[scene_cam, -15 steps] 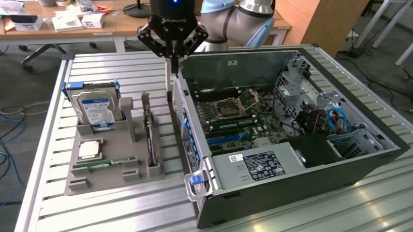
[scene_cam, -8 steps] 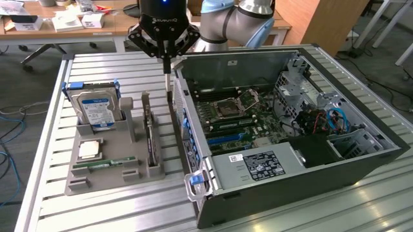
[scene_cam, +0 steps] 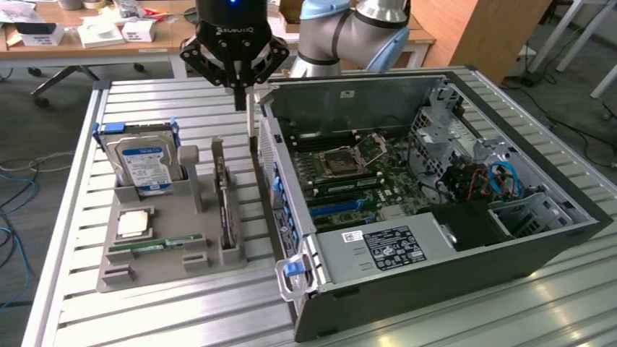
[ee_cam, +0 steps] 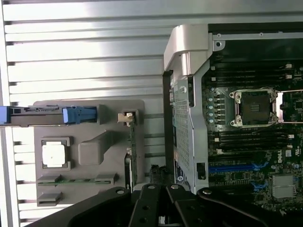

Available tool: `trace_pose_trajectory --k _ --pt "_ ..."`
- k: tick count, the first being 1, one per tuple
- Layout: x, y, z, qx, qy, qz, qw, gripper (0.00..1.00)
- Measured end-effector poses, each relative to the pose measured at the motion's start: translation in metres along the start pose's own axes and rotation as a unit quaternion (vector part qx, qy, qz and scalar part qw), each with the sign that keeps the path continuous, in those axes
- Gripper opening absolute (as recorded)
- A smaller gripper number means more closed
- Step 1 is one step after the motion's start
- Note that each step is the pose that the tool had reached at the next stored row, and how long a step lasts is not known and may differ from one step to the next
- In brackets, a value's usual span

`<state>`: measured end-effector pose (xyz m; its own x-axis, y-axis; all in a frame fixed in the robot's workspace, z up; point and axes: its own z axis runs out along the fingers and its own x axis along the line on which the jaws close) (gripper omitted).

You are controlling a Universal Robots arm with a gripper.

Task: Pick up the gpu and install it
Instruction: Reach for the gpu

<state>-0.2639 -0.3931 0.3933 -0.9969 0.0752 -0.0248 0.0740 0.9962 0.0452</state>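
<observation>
The gpu (scene_cam: 225,202) is a thin dark card standing on edge in a slot of the grey holder (scene_cam: 178,271), close to the case. From the wrist view its edge (ee_cam: 134,156) is a narrow green strip. My gripper (scene_cam: 239,105) hangs above the far end of the holder, between it and the open computer case (scene_cam: 434,278). Its fingers are shut, with nothing visible between them. The black fingers (ee_cam: 150,208) sit just past the card's end. The motherboard (scene_cam: 357,170) lies exposed inside the case, with blue slots (ee_cam: 232,168).
The holder also carries a silver hard drive (scene_cam: 144,163) in a blue caddy (ee_cam: 78,115), a square processor (scene_cam: 133,223) and a green RAM stick (scene_cam: 154,246). All rest on a slatted metal table (scene_cam: 173,318). A cluttered desk (scene_cam: 87,36) stands behind.
</observation>
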Motion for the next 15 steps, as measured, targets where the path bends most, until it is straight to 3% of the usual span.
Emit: trace_pose_trajectory --k 15 --pt "0.024 -0.001 -0.0007 0.0 0.0 0.0 1.0 0.11"
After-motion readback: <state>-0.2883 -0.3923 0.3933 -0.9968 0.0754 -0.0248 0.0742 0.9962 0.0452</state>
